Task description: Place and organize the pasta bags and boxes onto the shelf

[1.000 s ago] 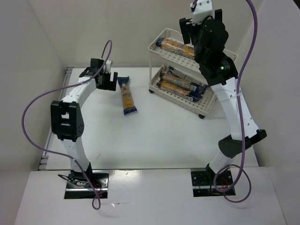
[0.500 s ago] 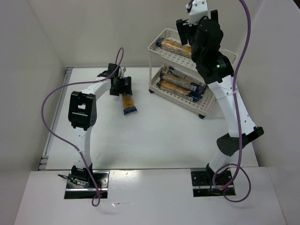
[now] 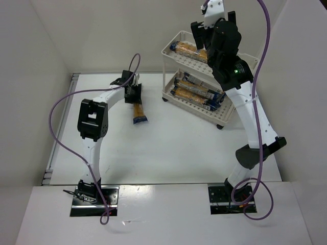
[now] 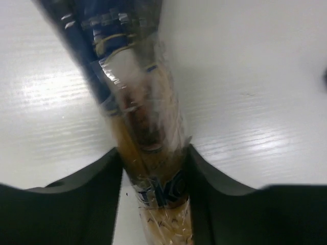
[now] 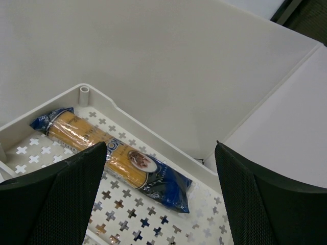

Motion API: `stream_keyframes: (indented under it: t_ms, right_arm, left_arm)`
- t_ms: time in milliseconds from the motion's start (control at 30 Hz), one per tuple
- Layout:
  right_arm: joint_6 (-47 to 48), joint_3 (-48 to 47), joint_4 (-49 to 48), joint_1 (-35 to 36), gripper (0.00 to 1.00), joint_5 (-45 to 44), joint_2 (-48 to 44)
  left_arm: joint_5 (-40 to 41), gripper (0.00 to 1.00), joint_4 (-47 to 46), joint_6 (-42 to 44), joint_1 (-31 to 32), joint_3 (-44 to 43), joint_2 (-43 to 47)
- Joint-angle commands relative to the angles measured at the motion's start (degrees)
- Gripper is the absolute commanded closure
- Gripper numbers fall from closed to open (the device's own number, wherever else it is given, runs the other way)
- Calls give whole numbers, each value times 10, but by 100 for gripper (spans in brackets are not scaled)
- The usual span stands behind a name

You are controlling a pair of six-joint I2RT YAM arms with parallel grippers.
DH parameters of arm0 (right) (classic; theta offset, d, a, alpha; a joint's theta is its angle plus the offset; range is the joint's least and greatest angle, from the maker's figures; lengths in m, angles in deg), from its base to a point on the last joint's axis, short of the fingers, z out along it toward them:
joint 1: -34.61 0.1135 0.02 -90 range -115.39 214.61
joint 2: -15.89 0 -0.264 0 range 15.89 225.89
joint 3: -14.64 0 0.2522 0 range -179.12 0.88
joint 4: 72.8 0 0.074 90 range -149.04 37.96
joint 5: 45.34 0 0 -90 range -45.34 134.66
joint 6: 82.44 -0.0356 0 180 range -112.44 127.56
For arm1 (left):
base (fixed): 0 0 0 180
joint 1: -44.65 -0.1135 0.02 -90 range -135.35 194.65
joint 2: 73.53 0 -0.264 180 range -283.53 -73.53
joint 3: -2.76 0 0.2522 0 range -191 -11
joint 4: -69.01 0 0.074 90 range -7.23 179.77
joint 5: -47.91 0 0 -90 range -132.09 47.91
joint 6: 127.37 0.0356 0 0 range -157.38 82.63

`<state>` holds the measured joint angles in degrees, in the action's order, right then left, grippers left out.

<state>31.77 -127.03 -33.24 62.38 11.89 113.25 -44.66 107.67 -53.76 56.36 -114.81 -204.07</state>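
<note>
A long pasta packet (image 3: 139, 113) with dark blue ends and an orange middle lies on the white table, left of the shelf (image 3: 167, 51). My left gripper (image 3: 134, 93) is down at the packet's middle. In the left wrist view both black fingers (image 4: 104, 194) press against the sides of the packet (image 4: 148, 127), so that gripper (image 4: 156, 176) is shut on it. My right gripper (image 3: 202, 31) hangs open above the shelf's top tray. One packet (image 5: 117, 158) lies on that tray (image 5: 122, 109), below the right gripper (image 5: 161, 148). Several more packets (image 3: 196, 91) lie on the lower tier.
The shelf stands at the back right on small dark wheels, close to the back wall. White walls enclose the table on the left, back and right. A purple cable loops off each arm.
My left gripper swung right to the packet on the table and closed on its middle. The right arm shifted slightly left above the top tray, still open.
</note>
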Motion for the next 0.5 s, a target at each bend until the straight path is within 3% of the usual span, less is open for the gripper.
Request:
stream_keyframes:
  t_ms: [0, 100, 133, 267, 367, 467]
  right_arm:
    - [8, -8, -22, 3, 9, -9, 5]
    - [8, -14, -22, 3, 9, -9, 5]
    - [8, -14, -22, 3, 9, -9, 5]
    - [8, -20, -16, 3, 10, -9, -1]
    - [8, -25, -11, 3, 10, 3, -6]
    - [8, -31, -11, 3, 10, 9, -6]
  left_arm:
    - [27, 56, 1, 36, 2, 12, -31]
    - [27, 95, 1, 60, 2, 43, -13]
    - [27, 99, 1, 70, 2, 53, -7]
    - [13, 100, 22, 129, -5, 107, 33]
    - [-12, 100, 30, 219, -5, 156, 92]
    - [-12, 100, 10, 307, -5, 193, 199]
